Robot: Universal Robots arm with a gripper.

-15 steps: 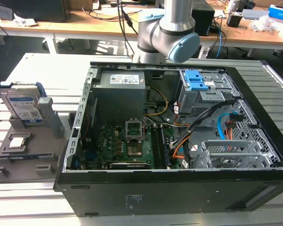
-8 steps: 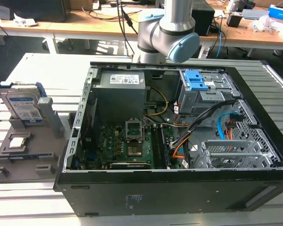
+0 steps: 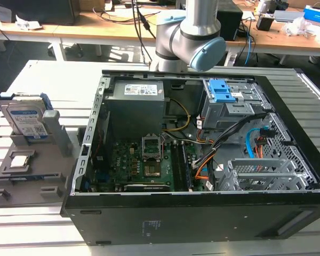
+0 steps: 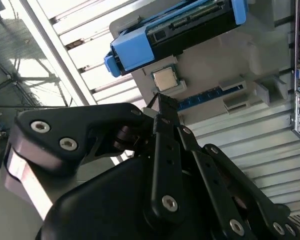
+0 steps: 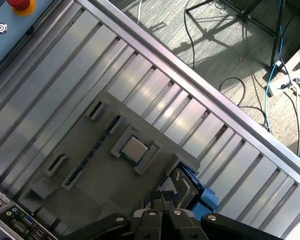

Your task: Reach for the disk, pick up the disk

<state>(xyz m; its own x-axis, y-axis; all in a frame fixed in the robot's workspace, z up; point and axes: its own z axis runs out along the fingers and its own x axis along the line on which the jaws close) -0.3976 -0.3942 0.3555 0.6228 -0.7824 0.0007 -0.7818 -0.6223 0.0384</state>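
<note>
Black linkage bars of the hand [image 4: 160, 102] crowd the foreground in both wrist views, and its fingers are drawn together with nothing between them; in the first wrist view the hand [image 5: 162, 197] narrows to the same closed tip. Directly past the fingertips lies the small square chip [image 4: 165, 80], seated in its pocket of the grey tray [image 4: 215, 65], the thing nearest the hand. Just beyond the chip, further from the hand, is the disk [image 4: 190, 25], standing on edge in a slot of the tray with its blue side bracket [image 4: 127, 52] turned toward the fingers. The hand is apart from the disk and hangs over the tray, above the slatted metal counter [image 4: 90, 55]. In the first wrist view the chip [image 5: 135, 149] sits ahead of the fingertips in the grey tray [image 5: 100, 170], a bit of the blue bracket [image 5: 206, 196] shows right beside the hand, and the counter [image 5: 65, 65] stretches away past the tray. In the exterior view the disk [image 3: 25, 120] stands upright at the tray's far end, label facing out, with the chip [image 3: 20, 159] lying flat just in front of it. The grey tray [image 3: 26, 184] rests on the counter [image 3: 21, 224], just beside an open black computer case [image 3: 202, 213], and the arm [image 3: 189, 32] rises behind that case.
</note>
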